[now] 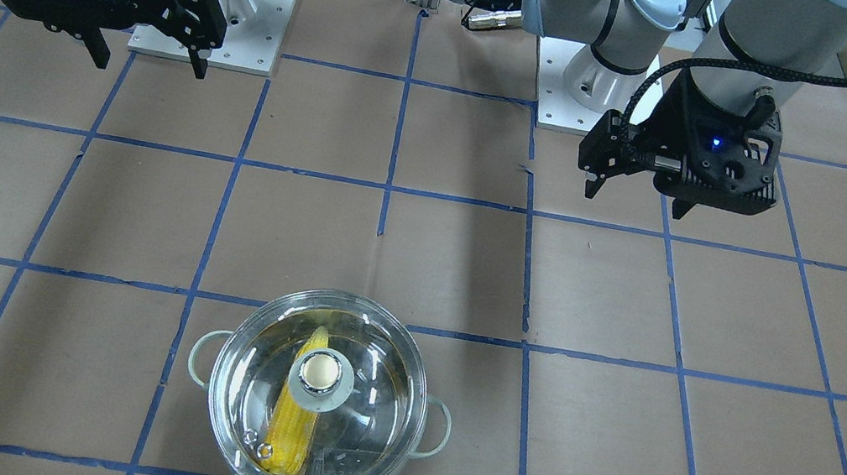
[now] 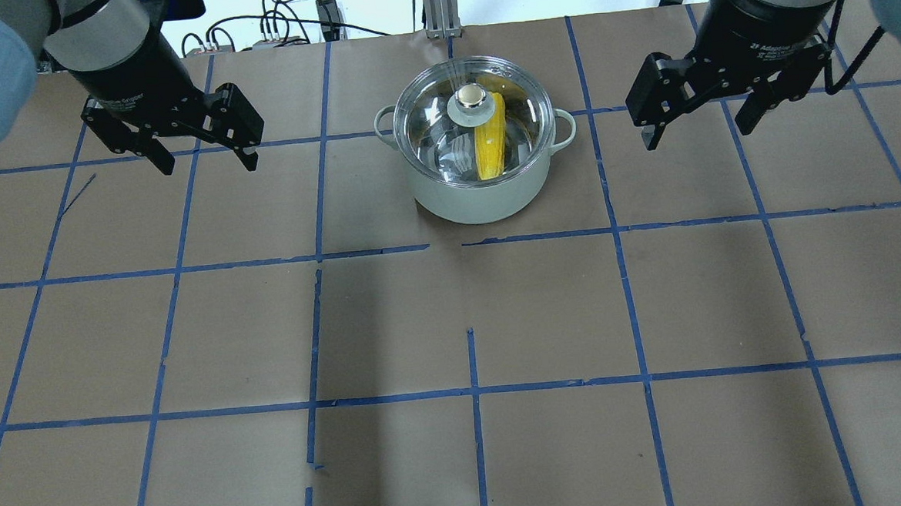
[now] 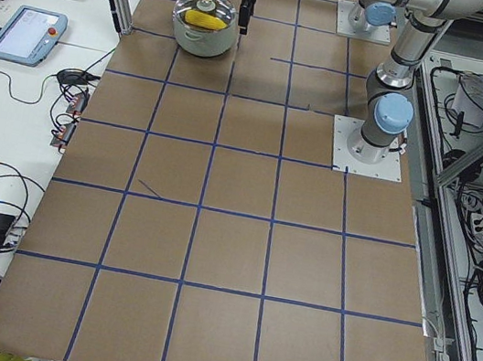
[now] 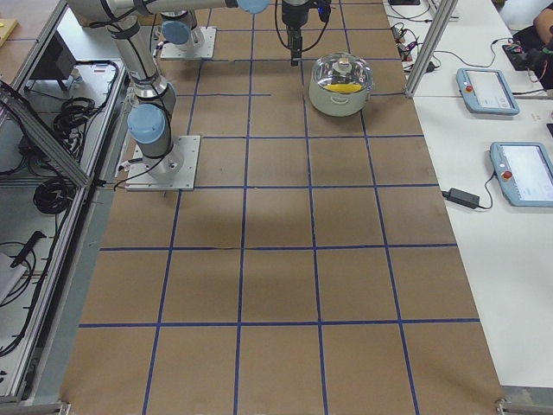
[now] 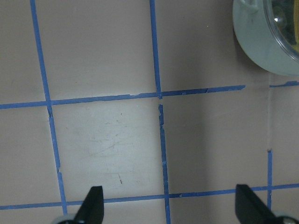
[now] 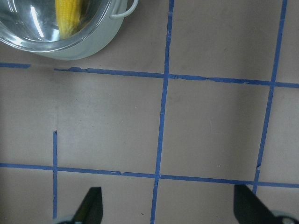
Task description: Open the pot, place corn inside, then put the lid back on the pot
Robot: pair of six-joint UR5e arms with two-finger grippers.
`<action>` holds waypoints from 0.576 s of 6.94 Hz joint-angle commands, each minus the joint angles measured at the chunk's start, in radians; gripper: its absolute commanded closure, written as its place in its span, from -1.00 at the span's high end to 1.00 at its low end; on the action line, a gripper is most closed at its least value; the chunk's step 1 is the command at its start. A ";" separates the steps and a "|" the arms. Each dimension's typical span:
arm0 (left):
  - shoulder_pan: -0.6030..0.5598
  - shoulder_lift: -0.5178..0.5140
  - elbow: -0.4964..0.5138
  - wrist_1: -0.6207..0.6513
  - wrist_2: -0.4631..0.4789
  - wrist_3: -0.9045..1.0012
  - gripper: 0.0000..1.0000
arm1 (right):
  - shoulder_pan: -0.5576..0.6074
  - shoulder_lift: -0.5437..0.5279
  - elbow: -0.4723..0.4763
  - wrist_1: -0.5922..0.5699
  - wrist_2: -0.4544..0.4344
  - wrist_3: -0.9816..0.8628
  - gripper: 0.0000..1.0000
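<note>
The steel pot (image 2: 478, 197) stands at the far middle of the table with the clear glass lid (image 2: 445, 141) seated on it, cream knob (image 2: 472, 98) up. The yellow corn (image 2: 491, 147) lies inside, seen through the glass. In the front-facing view the pot (image 1: 437, 431), the lid (image 1: 367, 432) and the corn (image 1: 296, 425) sit at the bottom centre. My left gripper (image 2: 207, 164) is open and empty, well left of the pot. My right gripper (image 2: 697, 134) is open and empty, to the pot's right. Both hang above the table.
Brown paper with a blue tape grid (image 2: 473, 390) covers the table. The arm bases (image 1: 212, 17) stand on the robot's side. Teach pendants (image 4: 488, 91) and cables lie on the white bench beside the table, beyond an aluminium post (image 4: 428, 43).
</note>
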 commanded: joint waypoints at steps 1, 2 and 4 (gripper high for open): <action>0.000 0.000 0.000 -0.001 0.000 0.000 1.00 | 0.000 -0.006 0.008 0.004 -0.013 0.007 0.99; 0.000 0.000 0.000 -0.001 0.000 0.000 1.00 | 0.000 -0.003 0.014 0.000 -0.012 0.007 0.99; 0.000 0.000 0.000 -0.001 0.002 0.000 1.00 | 0.000 -0.002 0.015 -0.004 -0.013 0.008 0.99</action>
